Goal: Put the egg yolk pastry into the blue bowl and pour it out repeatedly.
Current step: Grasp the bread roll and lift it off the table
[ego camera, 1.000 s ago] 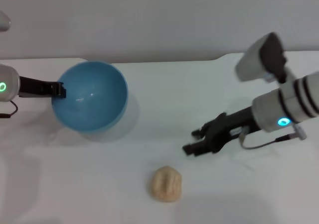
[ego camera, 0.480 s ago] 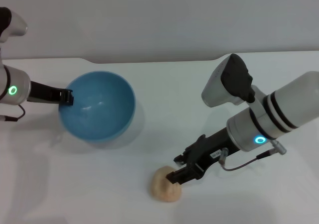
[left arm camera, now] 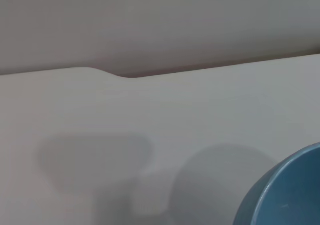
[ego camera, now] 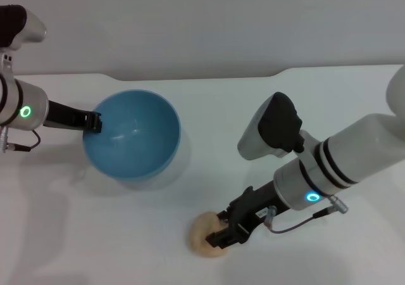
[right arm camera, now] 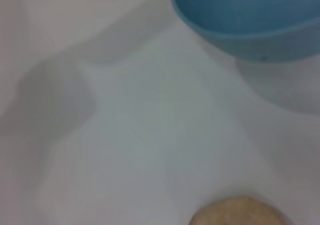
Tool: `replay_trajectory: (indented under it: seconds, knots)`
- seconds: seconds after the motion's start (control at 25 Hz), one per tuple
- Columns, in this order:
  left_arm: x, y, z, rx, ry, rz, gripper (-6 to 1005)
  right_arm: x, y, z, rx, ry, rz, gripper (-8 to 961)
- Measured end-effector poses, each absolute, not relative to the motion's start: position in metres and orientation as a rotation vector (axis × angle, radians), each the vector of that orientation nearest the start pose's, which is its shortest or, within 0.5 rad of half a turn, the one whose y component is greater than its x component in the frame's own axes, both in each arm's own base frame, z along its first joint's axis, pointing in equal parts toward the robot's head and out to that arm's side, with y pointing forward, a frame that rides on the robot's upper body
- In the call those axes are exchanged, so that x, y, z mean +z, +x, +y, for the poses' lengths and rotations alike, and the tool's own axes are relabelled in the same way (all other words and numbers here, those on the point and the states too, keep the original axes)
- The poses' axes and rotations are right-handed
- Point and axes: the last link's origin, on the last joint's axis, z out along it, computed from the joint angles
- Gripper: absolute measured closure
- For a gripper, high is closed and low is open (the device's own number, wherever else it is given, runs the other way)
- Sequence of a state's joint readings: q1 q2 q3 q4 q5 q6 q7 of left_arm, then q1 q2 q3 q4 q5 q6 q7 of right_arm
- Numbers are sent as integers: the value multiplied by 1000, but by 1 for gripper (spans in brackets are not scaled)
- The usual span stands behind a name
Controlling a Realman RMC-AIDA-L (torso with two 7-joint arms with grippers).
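The place looks like a robot test bench in a lab rather than a home. A plain white worktop [ego camera: 221,120] meets a bare grey wall [ego camera: 209,25], with only two robot arms and test props on it

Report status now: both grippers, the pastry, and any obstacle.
Left gripper shut on blue bowl rim. Right gripper at egg yolk pastry on table. Nothing in the way.
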State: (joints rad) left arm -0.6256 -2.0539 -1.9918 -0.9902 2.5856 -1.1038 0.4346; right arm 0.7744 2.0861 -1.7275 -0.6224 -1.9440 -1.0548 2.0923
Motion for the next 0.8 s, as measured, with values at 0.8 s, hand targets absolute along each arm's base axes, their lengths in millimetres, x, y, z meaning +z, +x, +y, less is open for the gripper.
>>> replay_trajectory:
  seconds: [0.8]
  knots:
    - [8, -249, 407, 130, -2153, -1320, 981, -137, 203, 338, -127, -2911, 727, 608]
